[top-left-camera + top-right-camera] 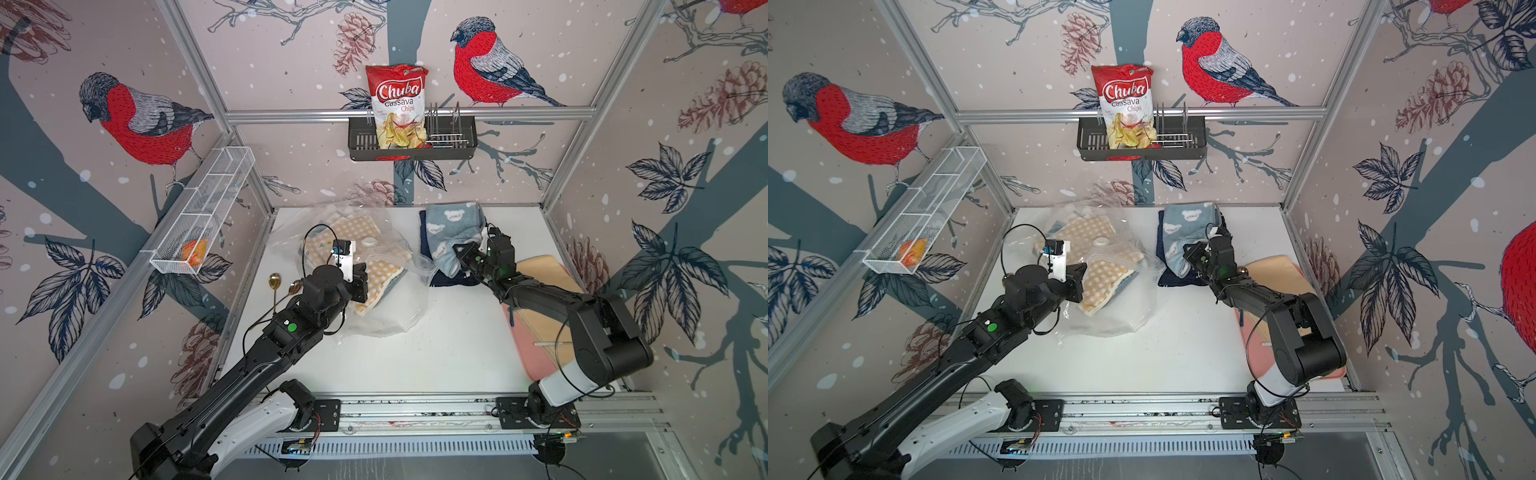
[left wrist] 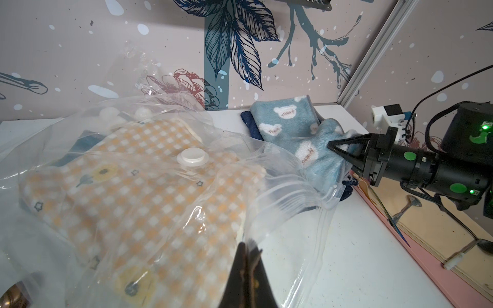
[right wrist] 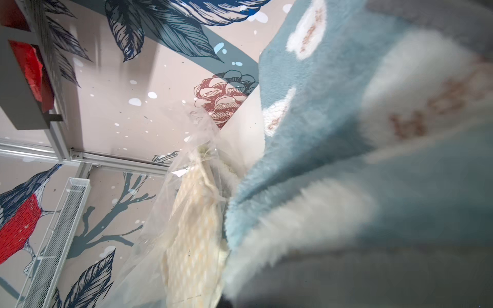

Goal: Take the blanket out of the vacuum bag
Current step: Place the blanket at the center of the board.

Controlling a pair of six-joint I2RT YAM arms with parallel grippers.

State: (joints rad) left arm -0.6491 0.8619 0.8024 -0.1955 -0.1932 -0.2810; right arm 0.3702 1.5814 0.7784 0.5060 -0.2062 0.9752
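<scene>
The vacuum bag (image 1: 395, 316) lies on the white table (image 1: 436, 357), at about 10 o'clock from its middle. The orange checked blanket (image 1: 386, 270) is inside it, under the round white valve cap (image 1: 368, 241). My left gripper (image 2: 246, 246) is pressed together on the bag's clear plastic. The blue bear blanket (image 1: 446, 232) lies outside the bag, at 1 o'clock. My right gripper (image 2: 332, 146) has its tips in this fleece, and I cannot tell if it pinches.

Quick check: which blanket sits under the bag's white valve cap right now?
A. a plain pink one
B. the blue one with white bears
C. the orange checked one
C: the orange checked blanket shows through the vacuum bag and its clear plastic beneath the valve cap; the blue bear blanket lies outside.
</scene>
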